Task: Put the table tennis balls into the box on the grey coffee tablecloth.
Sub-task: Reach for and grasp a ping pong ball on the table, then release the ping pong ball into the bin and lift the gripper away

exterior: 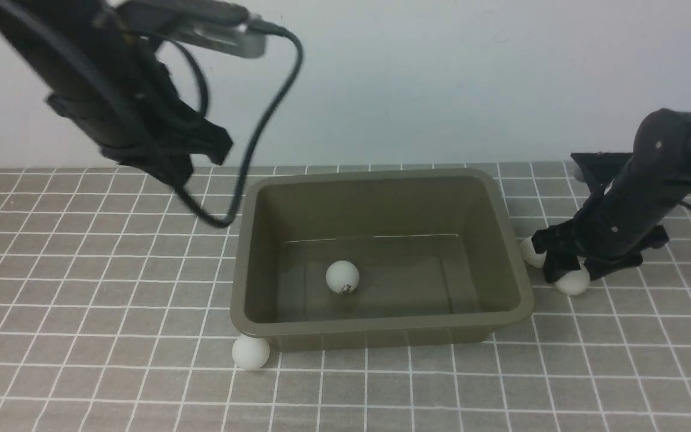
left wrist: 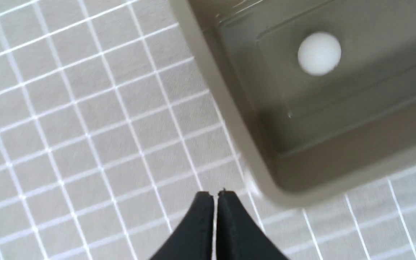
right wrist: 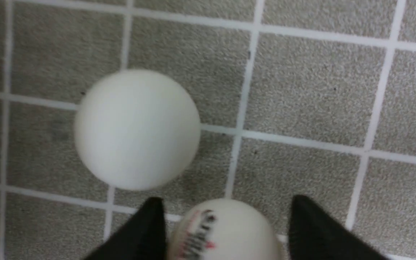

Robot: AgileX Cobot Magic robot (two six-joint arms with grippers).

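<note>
On the grey coffee tablecloth (exterior: 81,288): one box (exterior: 381,327), four table tennis balls. Inner ball (exterior: 342,276) on the box floor; corner ball (exterior: 251,352) outside, at the front-left corner; plain ball (right wrist: 137,130) and logo ball (right wrist: 226,231) just right of the box. Right hand (right wrist: 226,202) spread, straddling the logo ball. Left hand (left wrist: 215,196) pinched together, empty, raised.

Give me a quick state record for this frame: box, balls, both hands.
box: on the grey coffee tablecloth, between the arms
ball in box: one, on its floor
corner ball: on the cloth at the box's near-left corner
logo ball: on the cloth, right of the box
plain ball: beside the logo ball
left hand: shut, empty, raised left of the box
right hand: open, low, fingers either side of the logo ball
</note>
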